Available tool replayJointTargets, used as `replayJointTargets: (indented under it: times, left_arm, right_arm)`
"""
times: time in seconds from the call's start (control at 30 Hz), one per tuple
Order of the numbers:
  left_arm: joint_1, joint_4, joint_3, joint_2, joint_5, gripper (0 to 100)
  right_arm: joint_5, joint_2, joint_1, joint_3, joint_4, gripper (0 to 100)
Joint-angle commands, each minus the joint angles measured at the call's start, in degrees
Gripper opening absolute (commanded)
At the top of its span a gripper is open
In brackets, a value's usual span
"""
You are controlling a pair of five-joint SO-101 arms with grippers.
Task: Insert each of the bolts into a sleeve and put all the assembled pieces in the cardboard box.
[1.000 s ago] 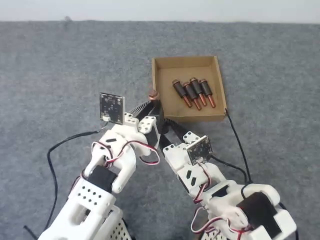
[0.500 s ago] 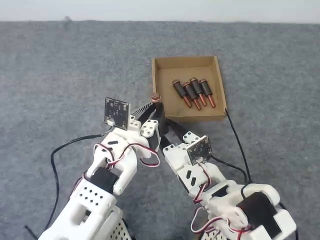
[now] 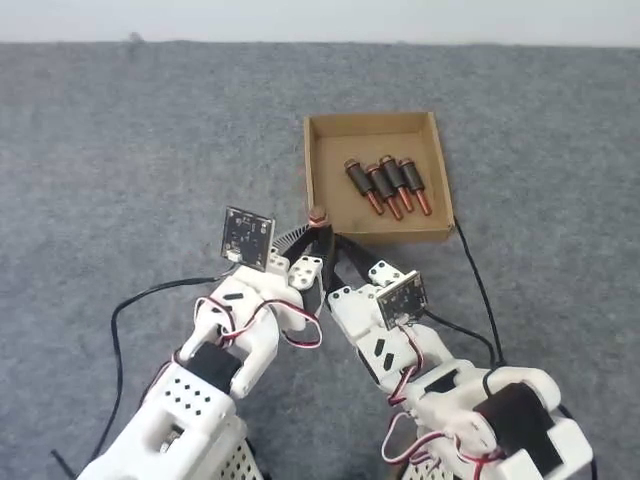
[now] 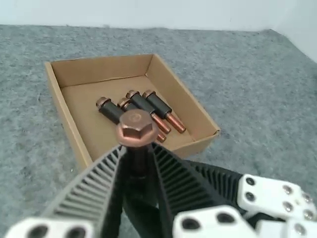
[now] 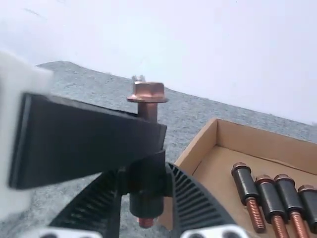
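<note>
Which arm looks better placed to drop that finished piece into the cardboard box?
Probably right. The right gripper clamps the sleeve with the bolt through it, and the cardboard box sits on that arm's side. The left gripper pinches just under the bolt's head.

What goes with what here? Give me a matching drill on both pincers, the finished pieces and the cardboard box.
Things:
1. left pincer
2. right pincer
3. assembled pieces
4. cardboard box

States:
a. shut on the black sleeve
b. lying side by side inside the cardboard box
c. shut on the bolt, just under its hex head
d. standing on the grey carpet

Pairs: 1-c, 2-a, 3-b, 4-d
</note>
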Motion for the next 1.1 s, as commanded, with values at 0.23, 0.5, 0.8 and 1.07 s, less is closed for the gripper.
replayJointTargets:
  times: [0.23,0.5,0.8,1.07]
  left_arm:
    - [-0.18,-0.44,1.19,0.53,-0.79,18]
    - [0.7,-0.35,1.01,0.26,-0.79,18]
    - [3.43,7.65,-2.77,0.18,-0.88,18]
    - [2.11,7.74,-4.18,-0.35,-4.04,18]
  right_arm:
    - [1.23,-1.71,2.68,1.14,-2.15,0.6]
    - [1.23,-1.45,2.68,1.14,-2.15,0.6]
    - [1.23,-1.36,3.56,1.14,-2.15,0.6]
    - [1.23,-1.8,4.79,1.14,-2.15,0.6]
